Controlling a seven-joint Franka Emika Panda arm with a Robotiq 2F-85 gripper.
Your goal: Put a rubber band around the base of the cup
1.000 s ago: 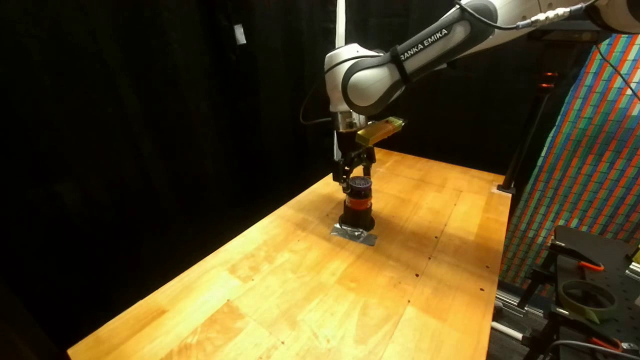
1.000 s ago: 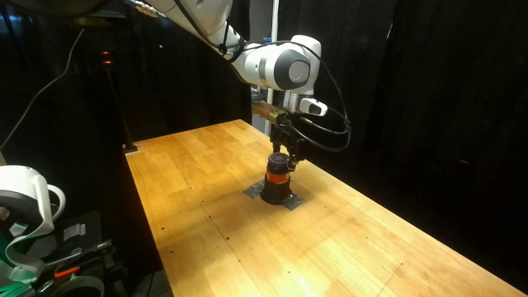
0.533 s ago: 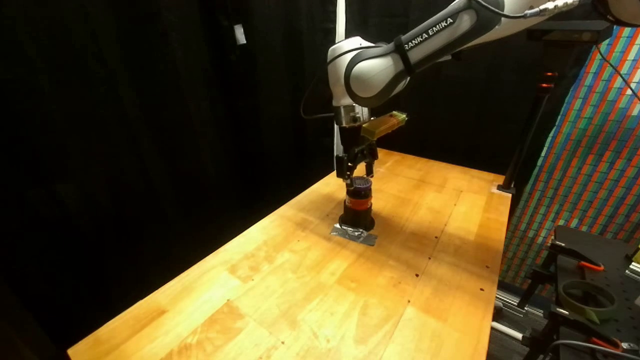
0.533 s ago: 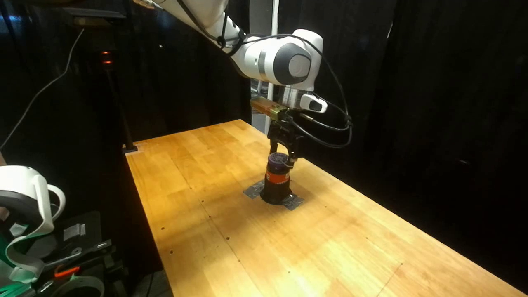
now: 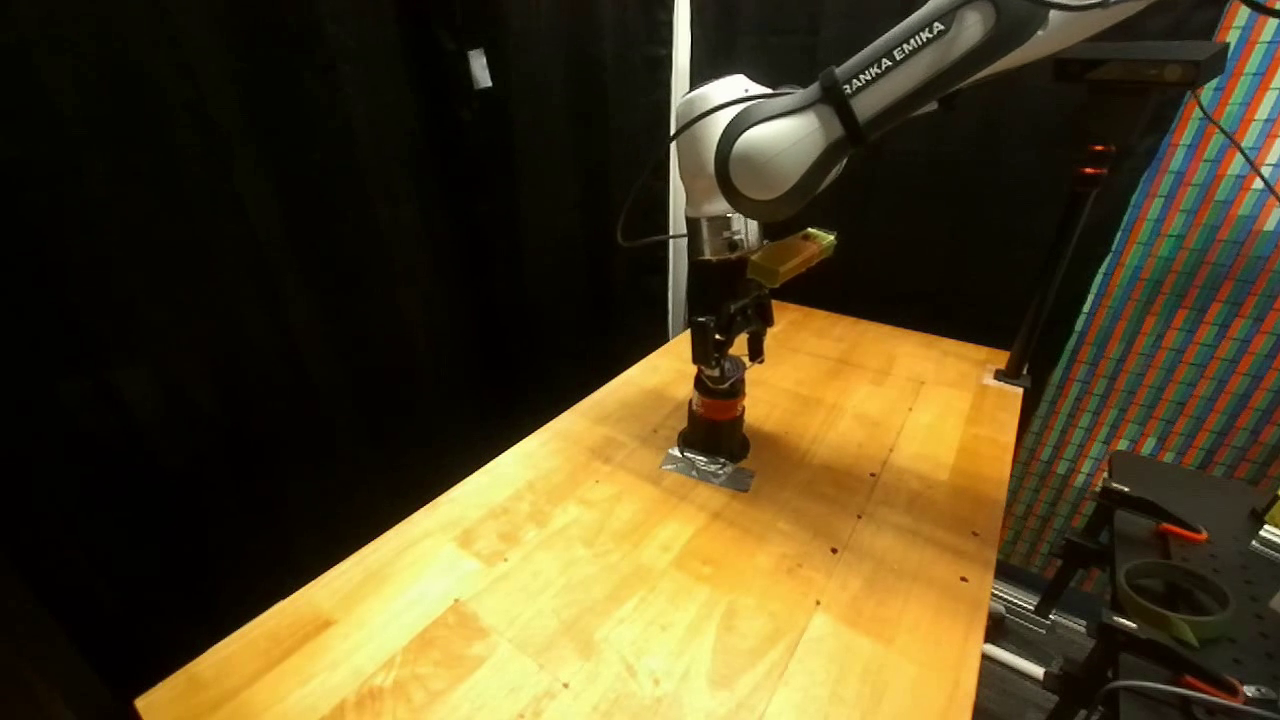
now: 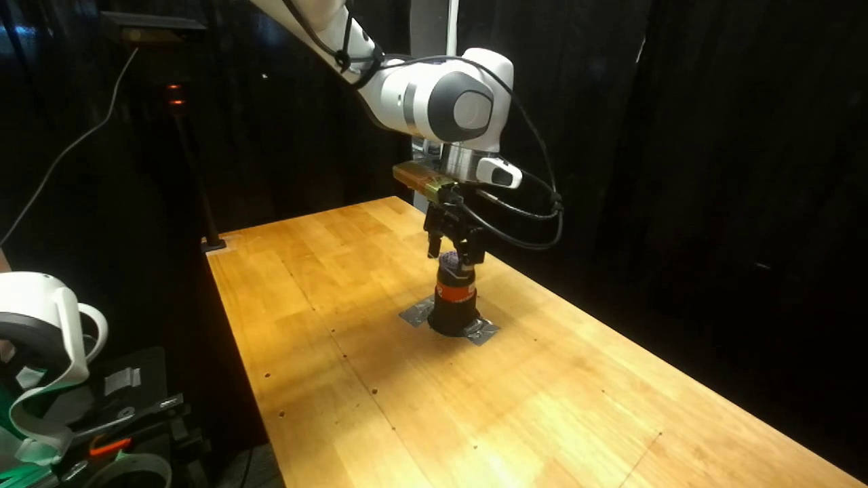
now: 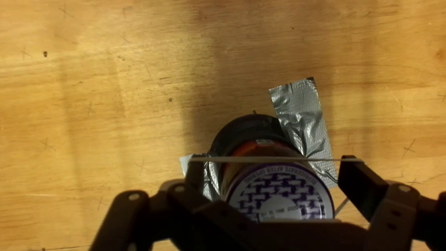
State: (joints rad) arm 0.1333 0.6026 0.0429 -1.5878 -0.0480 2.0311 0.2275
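The cup is an upright dark jar with a red-orange label [image 5: 718, 408] and a black foot; the label also shows in an exterior view [image 6: 456, 293]. Its purple-and-white lid [image 7: 278, 188] shows in the wrist view. My gripper [image 7: 273, 159] is open, its fingers apart at either side of the cup's top; it also shows in both exterior views [image 5: 731, 362] [image 6: 453, 257]. A pale rubber band [image 7: 251, 159] is stretched between the fingertips, across the lid's edge in the wrist view. Another strand runs from the right fingertip behind the lid. I cannot tell whether the band fully encircles the cup.
Silver tape [image 7: 301, 108] lies over the cup's foot and the wooden table [image 5: 600, 600]; it shows in both exterior views [image 5: 707, 470] [image 6: 415, 312]. A thin post [image 5: 1040, 270] stands at the table's far corner. A black side stand [image 5: 1190, 490] holds a tape roll [image 5: 1175, 600].
The gripper first rose slightly, then shifted sideways: rightward in an exterior view, leftward in an exterior view from another place. The band now shows more clearly near the lid. The cup has not moved.
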